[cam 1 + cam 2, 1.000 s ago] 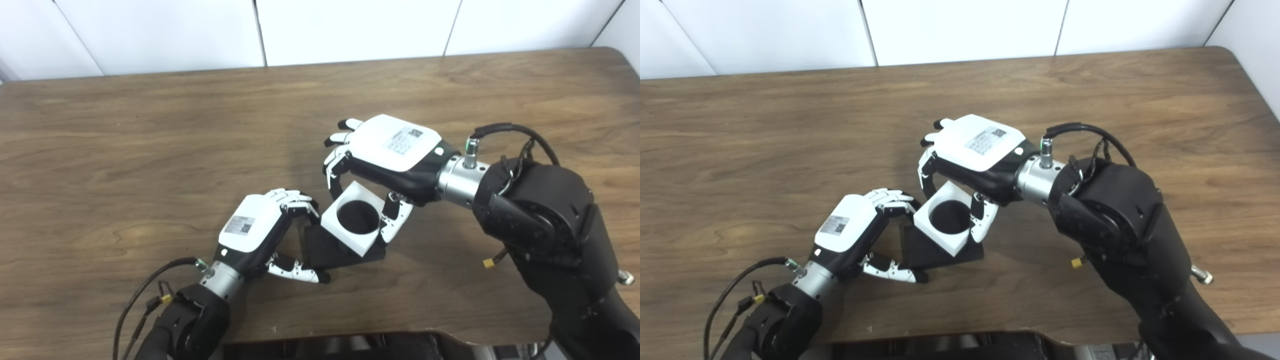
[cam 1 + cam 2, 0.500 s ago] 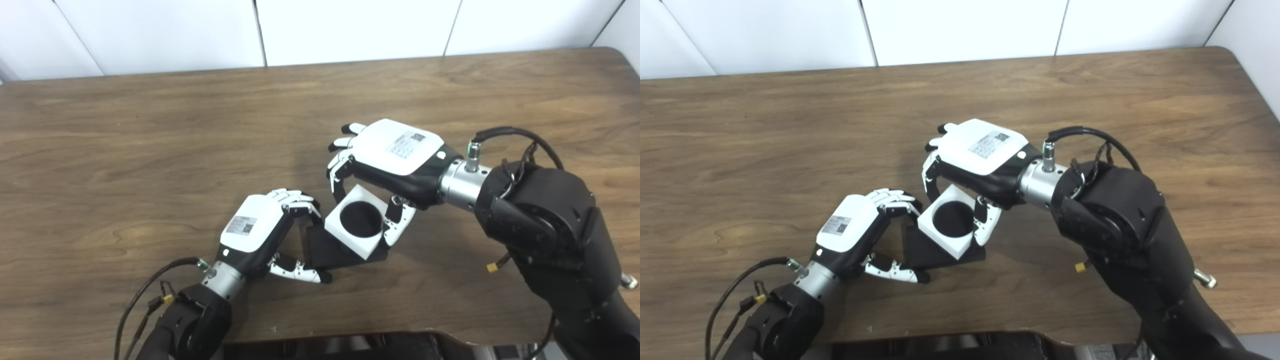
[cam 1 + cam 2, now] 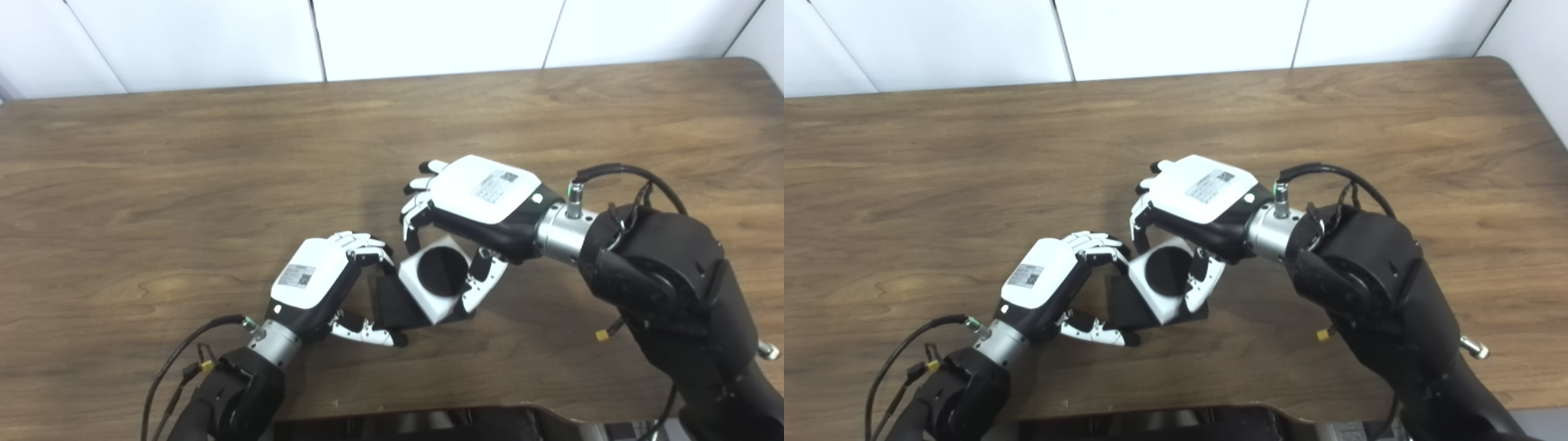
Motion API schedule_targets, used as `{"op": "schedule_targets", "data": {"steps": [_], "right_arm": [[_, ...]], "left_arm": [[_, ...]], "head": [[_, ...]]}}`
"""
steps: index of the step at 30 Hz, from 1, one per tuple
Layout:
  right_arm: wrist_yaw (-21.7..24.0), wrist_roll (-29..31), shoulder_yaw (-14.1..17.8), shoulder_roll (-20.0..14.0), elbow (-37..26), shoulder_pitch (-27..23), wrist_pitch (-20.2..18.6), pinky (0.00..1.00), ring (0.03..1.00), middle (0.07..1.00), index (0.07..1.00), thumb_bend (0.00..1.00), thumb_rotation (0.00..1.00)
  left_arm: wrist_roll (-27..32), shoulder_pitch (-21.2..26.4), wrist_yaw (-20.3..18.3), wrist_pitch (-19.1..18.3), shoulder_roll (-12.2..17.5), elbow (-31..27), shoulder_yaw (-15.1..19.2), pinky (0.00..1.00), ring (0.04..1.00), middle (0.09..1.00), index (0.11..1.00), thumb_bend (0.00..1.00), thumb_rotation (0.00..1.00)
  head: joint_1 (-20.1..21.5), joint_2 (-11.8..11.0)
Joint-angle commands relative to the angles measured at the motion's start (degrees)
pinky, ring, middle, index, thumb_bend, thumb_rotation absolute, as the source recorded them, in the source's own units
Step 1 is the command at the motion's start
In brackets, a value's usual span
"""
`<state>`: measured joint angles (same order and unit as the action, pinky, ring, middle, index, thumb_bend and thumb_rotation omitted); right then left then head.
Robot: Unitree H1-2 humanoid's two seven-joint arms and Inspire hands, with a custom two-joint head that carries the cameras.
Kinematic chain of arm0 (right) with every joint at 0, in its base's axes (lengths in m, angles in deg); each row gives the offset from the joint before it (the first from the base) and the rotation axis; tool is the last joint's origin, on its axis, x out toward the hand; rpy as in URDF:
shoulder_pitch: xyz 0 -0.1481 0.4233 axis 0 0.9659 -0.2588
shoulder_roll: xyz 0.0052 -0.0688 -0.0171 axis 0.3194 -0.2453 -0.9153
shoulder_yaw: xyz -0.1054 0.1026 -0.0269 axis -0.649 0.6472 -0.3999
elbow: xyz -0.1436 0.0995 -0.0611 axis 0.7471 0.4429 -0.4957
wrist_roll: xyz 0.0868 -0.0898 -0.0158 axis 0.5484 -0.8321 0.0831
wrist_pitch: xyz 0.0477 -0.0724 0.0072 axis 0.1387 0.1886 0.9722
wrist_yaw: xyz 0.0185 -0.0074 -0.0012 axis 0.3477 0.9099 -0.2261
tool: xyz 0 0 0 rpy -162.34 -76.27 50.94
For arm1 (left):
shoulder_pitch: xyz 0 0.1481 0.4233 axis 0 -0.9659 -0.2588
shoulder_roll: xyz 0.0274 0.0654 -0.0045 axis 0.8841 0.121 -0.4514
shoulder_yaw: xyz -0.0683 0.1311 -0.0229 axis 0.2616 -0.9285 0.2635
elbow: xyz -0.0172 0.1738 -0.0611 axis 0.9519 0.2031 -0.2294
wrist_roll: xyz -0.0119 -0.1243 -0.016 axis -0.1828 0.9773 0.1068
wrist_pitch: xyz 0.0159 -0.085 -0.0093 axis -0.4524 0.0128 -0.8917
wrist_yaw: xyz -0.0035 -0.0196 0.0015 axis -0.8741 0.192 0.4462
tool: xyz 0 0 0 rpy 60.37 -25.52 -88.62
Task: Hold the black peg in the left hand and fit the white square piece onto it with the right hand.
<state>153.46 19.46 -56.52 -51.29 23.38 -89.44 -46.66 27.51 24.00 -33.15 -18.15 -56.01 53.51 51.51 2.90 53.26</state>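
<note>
Left eye view — where's the white square piece (image 3: 432,282)?
— Lower centre, over the black peg (image 3: 442,270), right hand (image 3: 468,205) pinching its sides

And the left hand (image 3: 327,285)?
— Fingers curled on the peg's base (image 3: 392,300). Piece looks stiff, light, smooth, likely slippery; grip the flat sides

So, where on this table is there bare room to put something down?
The wooden table is bare along its whole far side by the white wall, and on the wide stretch beyond the left hand. The near middle is crowded: both hands meet there, the right hand holding the white square piece over the black peg.
</note>
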Motion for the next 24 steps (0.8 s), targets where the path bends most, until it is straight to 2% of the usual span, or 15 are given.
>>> {"op": "schedule_targets", "data": {"steps": [1,5,9,24], "right_arm": [[0.14,-0.24,0.73,0.23,-1.25,-1.3,0.48,1.0,0.925,0.808,0.622,0.98,0.29],[1.4,-0.05,1.27,0.6,-1.79,-2.0,-0.37,1.0,0.928,0.807,0.58,0.94,0.25],[2.18,-0.07,1.9,0.86,-2.1,-2.75,-0.39,1.0,0.937,0.812,0.58,0.93,0.25],[2.02,0.35,2.89,1.71,-1.74,-4.2,-0.43,1.0,0.94,0.816,0.591,0.99,0.28]], "left_arm": [[-0.56,-0.21,-1.92,-0.52,0.08,-0.05,-0.78,0.82,0.809,0.758,0.486,0.52,0.05],[-0.15,-0.24,-1.73,-0.38,0.06,0.18,-0.71,0.82,0.81,0.758,0.486,0.52,0.05],[-0.28,-0.22,-1.49,-0.32,0.02,0.41,-0.73,0.82,0.808,0.755,0.486,0.52,0.05],[-0.21,-0.31,-0.74,-0.37,-0.15,0.55,-0.34,0.82,0.795,0.744,0.487,0.52,0.06]], "head": [[0.05,0.03],[0.05,0.03],[0.09,-0.06],[-0.08,-0.48]]}}
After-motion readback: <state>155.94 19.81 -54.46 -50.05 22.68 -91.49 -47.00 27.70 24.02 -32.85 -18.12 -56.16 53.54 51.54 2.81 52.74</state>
